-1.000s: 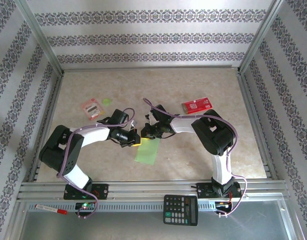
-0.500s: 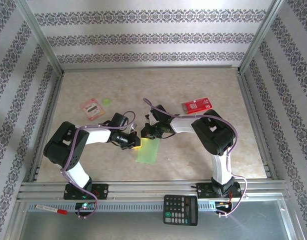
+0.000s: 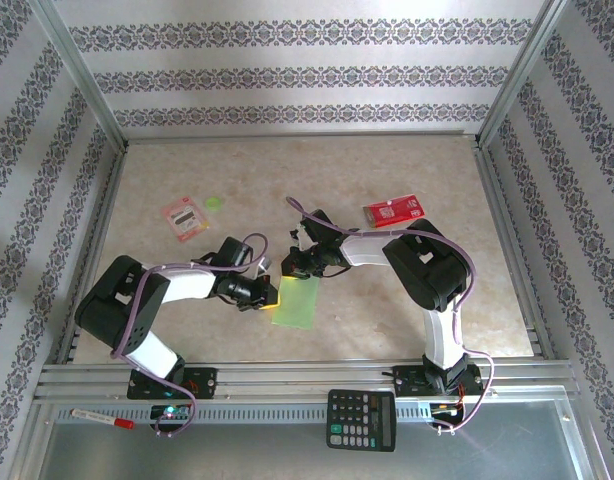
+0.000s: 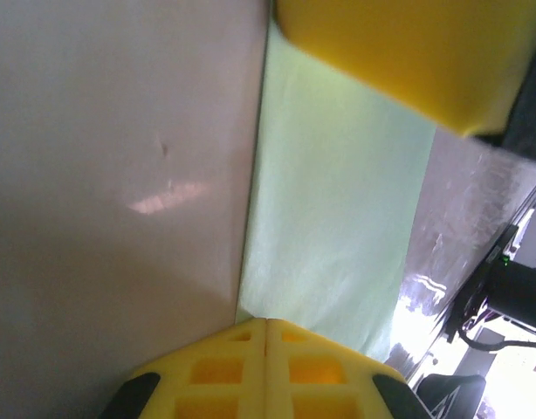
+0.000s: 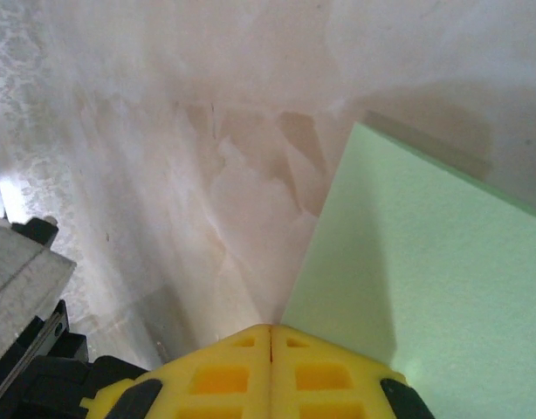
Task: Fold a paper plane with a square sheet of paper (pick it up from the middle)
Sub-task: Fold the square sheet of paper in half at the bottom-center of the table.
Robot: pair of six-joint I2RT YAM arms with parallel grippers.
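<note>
The square sheet of paper lies flat on the table as a narrow light-green folded strip. My left gripper is shut, its tips pressed at the strip's left edge; the left wrist view puts this gripper at the near corner of the paper. My right gripper is shut too, at the strip's far left corner. In the right wrist view, this gripper rests right at the paper edge. A yellow finger of the right gripper sits over the far end. Neither pair of jaws holds paper.
A red-and-white packet lies at the back right, and a pink packet with a small green disc at the back left. A calculator and a red pen rest on the front rail.
My left gripper has slid toward the near side along the paper's left edge. The right gripper has stayed at the far corner and the paper has barely shifted.
</note>
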